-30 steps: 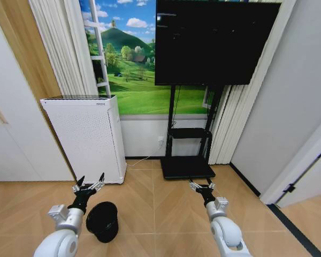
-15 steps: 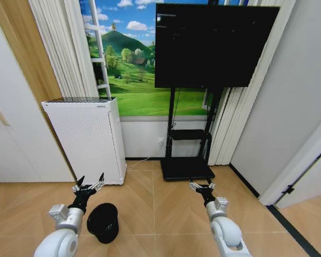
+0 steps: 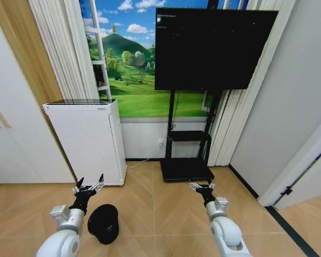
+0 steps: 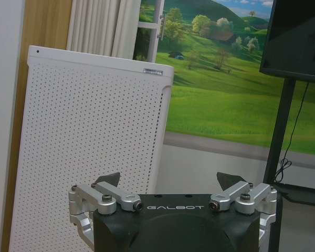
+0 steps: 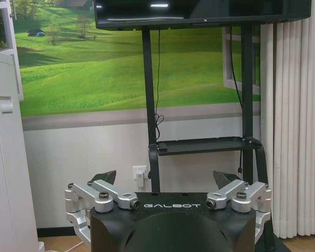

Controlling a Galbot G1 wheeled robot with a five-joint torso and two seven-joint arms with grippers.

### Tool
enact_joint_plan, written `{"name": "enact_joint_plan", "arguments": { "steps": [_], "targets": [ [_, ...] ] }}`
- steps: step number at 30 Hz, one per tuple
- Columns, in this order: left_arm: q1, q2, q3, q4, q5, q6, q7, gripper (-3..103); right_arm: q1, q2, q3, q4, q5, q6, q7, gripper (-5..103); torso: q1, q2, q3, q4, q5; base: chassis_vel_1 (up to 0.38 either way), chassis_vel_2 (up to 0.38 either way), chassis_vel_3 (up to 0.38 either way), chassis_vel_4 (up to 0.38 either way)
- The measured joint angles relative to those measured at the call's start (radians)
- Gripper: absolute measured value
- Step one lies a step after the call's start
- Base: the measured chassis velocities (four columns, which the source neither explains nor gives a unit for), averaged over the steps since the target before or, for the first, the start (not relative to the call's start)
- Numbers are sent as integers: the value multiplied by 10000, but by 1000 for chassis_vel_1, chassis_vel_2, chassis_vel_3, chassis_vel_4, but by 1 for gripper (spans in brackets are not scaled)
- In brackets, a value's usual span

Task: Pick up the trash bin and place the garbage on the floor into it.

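The trash bin (image 3: 103, 223), small, black and round, stands on the wooden floor at the lower left of the head view. My left gripper (image 3: 90, 181) is open and held just above and behind the bin, apart from it. Its spread fingers (image 4: 111, 179) frame the white cabinet's right edge and the wall in the left wrist view. My right gripper (image 3: 201, 185) is open too, held out over bare floor at the right, with nothing between its fingers (image 5: 106, 176). The garbage is out of view.
A white perforated cabinet (image 3: 85, 139) stands against the wall just behind the bin. A large black TV (image 3: 214, 45) on a black stand, with a base plate (image 3: 185, 168), fills the middle back. Curtains, white doors at the left and a wall at the right close in the room.
The whole head picture has shifted slightly down and right, so the camera has moved. Both arms hold the same pose and the bin stays in place.
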Motion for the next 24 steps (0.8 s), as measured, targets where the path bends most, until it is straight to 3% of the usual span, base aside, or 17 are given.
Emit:
{"name": "enact_joint_plan", "arguments": {
  "steps": [24],
  "targets": [
    [71,-3,51,-141,295,79,-150,100,1,0,0,0,0,0,0,100,-36,-88,-51,0,0,0,0,0,0]
  ]
}}
